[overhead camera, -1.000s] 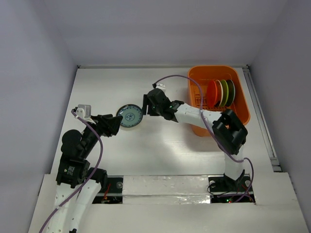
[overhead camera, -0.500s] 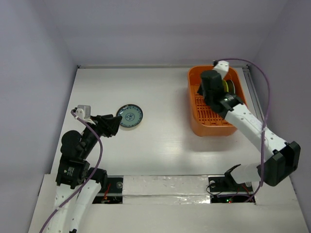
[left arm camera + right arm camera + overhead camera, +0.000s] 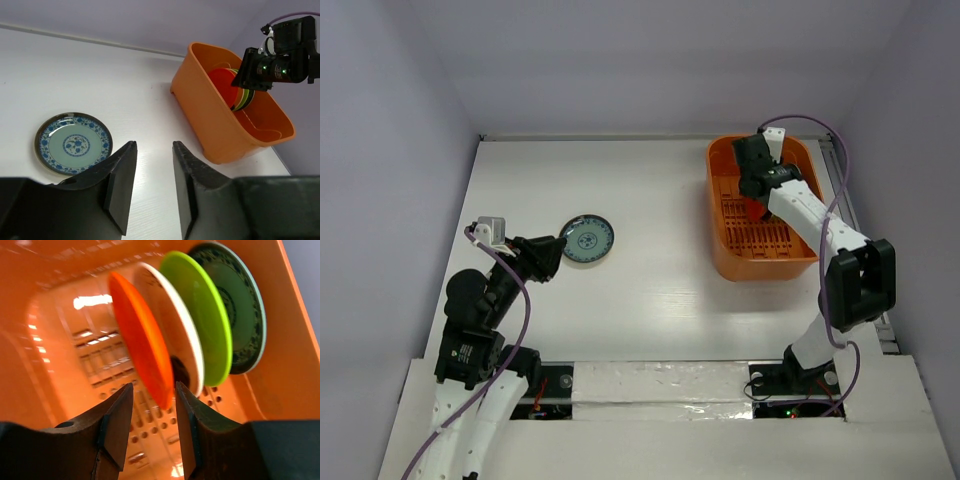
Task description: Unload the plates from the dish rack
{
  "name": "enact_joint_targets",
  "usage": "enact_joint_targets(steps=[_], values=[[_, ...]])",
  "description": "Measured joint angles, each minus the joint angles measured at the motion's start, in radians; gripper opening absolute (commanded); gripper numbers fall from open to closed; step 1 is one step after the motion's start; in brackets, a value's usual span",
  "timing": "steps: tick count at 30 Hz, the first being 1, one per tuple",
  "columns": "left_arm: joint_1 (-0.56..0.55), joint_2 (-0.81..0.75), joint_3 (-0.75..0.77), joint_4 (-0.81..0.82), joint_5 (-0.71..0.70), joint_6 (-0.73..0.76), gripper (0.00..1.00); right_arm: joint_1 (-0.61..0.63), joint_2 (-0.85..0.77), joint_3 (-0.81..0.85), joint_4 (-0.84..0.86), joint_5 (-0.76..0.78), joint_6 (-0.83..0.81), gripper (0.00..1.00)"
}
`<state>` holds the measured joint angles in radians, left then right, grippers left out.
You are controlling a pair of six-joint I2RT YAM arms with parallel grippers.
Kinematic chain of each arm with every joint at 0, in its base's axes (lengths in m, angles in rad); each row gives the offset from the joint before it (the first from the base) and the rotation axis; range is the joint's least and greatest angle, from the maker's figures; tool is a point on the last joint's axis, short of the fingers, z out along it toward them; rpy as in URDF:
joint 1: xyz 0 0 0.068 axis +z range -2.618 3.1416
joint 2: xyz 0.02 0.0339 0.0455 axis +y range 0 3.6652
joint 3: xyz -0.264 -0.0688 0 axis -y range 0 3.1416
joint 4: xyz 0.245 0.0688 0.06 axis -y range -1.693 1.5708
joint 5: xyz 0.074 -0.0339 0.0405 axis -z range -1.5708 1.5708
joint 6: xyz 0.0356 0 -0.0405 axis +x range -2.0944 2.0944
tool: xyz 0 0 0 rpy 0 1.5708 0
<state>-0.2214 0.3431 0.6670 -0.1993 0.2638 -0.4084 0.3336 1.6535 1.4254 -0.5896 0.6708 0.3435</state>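
Your right fingers (image 3: pixel 117 425), back from the worktop (image 3: pixel 660 190), straddle the red plate (image 3: pixel 140 340) in the far-right rack (image 3: pixel 790 262), parted, not gripping. Left fingers (image 3: pixel 120 185) hang narrowly open, empty, near the delivered patterned plate (image 3: pixel 588 240).

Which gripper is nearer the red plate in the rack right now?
Right. The right gripper is inside the rack, its fingers open either side of the red plate's edge. The left gripper is across the table, beside the patterned plate.
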Motion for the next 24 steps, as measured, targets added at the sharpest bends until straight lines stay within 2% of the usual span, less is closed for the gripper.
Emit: enact_joint_targets(steps=[6, 13, 18, 21, 24], values=[[0.0, 0.0, 0.0, 0.0, -0.004, -0.001, 0.41, -0.021, 0.032, 0.025, -0.028, 0.009, -0.025, 0.43], [0.0, 0.0, 0.0, 0.0, -0.006, -0.001, 0.42, -0.033, 0.092, 0.069, -0.029, 0.021, -0.06, 0.33], [0.0, 0.0, 0.0, 0.0, -0.006, -0.001, 0.43, -0.033, 0.132, 0.098, -0.031, 0.039, -0.087, 0.31], [0.0, 0.0, 0.0, 0.0, -0.006, -0.001, 0.43, -0.033, 0.141, 0.119, -0.034, 0.051, -0.108, 0.18], [0.0, 0.0, 0.0, 0.0, -0.006, -0.001, 0.43, -0.033, 0.141, 0.132, -0.04, 0.067, -0.129, 0.15]])
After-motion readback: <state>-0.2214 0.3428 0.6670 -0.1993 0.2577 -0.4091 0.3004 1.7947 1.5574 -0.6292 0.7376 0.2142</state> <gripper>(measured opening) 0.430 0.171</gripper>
